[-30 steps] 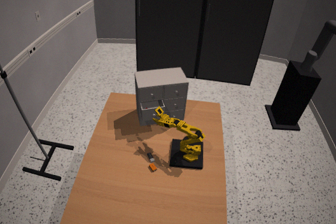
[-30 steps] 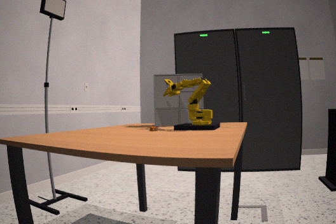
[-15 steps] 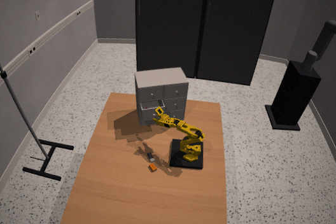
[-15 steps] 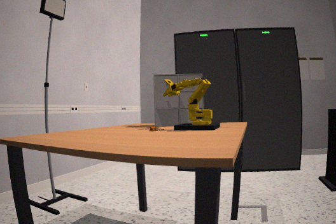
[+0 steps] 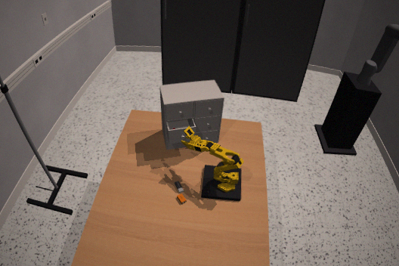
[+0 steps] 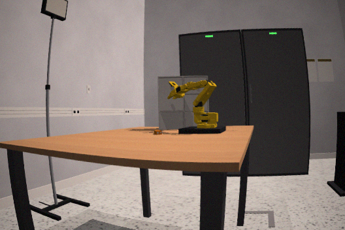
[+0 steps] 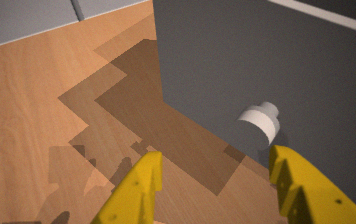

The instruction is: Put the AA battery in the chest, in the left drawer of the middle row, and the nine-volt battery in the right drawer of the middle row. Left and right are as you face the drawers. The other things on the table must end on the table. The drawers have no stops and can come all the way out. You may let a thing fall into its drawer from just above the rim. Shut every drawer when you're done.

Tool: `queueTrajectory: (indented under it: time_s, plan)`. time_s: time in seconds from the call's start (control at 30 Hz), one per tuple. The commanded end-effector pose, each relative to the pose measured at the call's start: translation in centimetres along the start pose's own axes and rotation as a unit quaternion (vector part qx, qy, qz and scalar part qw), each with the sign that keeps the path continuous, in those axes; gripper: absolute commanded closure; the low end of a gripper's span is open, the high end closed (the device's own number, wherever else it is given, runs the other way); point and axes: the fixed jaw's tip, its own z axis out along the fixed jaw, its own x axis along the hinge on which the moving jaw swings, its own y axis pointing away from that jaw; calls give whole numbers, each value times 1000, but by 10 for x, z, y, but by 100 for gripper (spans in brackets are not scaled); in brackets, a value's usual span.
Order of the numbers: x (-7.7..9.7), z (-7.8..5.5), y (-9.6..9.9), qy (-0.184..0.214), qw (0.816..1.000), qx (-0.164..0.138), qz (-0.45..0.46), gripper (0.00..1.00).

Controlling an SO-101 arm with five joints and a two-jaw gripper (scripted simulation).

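Close before the chest (image 5: 191,94) I hold my pincer (image 7: 215,182), its two yellow fingers parted a little with nothing between them. From my wrist I see a grey drawer front (image 7: 240,65) with its round white knob (image 7: 260,122) standing just ahead of my right-hand finger, which sits close below the knob; whether they touch I cannot tell. From above, the left drawer of the middle row (image 5: 180,126) stands pulled out, its pale inside showing, and my pincer (image 5: 188,133) hangs at its front right corner, my arm reaching over from the black base plate (image 5: 210,194). Well back from the chest, near the left edge of that plate, two small things lie on the wooden table (image 5: 138,234): a dark one with a pale end (image 5: 178,185), and just below it an orange one (image 5: 181,199). At this size I cannot tell which battery is which.
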Motion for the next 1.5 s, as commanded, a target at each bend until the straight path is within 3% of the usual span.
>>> queueTrajectory:
  time_s: [0.0, 0.33, 0.5, 0.9, 1.07, 1.47]
  plan:
    - [6, 2, -2, 11, 1000, 3, 5, 79]
    - [6, 2, -2, 11, 1000, 3, 5, 79]
    - [7, 15, -10, 11, 1000, 18, 10, 79]
    - [7, 15, -10, 11, 1000, 18, 10, 79]
    - [9, 27, -19, 11, 999, 33, 15, 79]
    - [9, 27, -19, 11, 999, 33, 15, 79]
